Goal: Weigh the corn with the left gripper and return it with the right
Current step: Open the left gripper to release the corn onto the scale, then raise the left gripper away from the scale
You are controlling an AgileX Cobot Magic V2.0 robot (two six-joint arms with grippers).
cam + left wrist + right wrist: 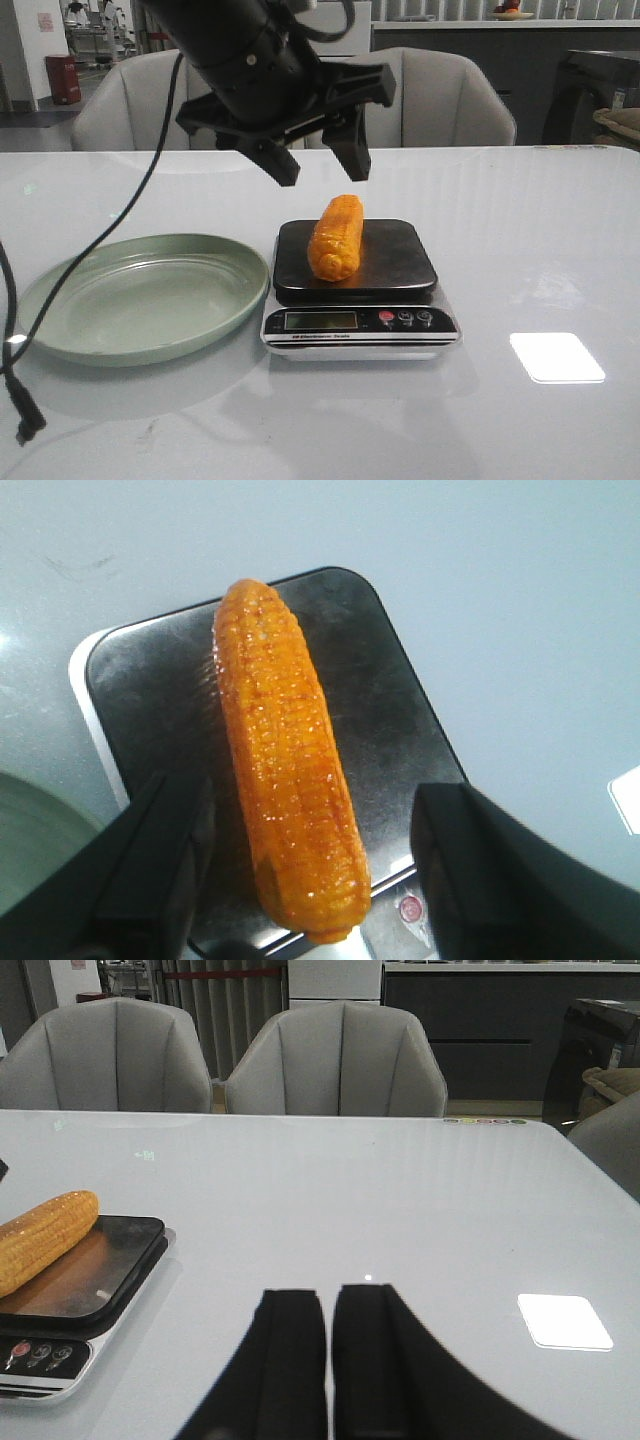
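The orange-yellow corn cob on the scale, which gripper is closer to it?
Left. The left gripper hangs open just above the orange-yellow corn cob. The right gripper sits partly open, low over the table, off to the cob's right.

Scale [360, 320] display digits unreadable; corn [42, 1240] end cropped.

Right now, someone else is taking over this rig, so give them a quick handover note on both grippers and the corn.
Left gripper: open, empty, above the corn.
Right gripper: partly open, empty, low over the table beside the scale.
The corn lies along the scale's dark platform; the green plate is empty.
Done: corn placed on the scale.
Left: right gripper returns it, probably to the plate.
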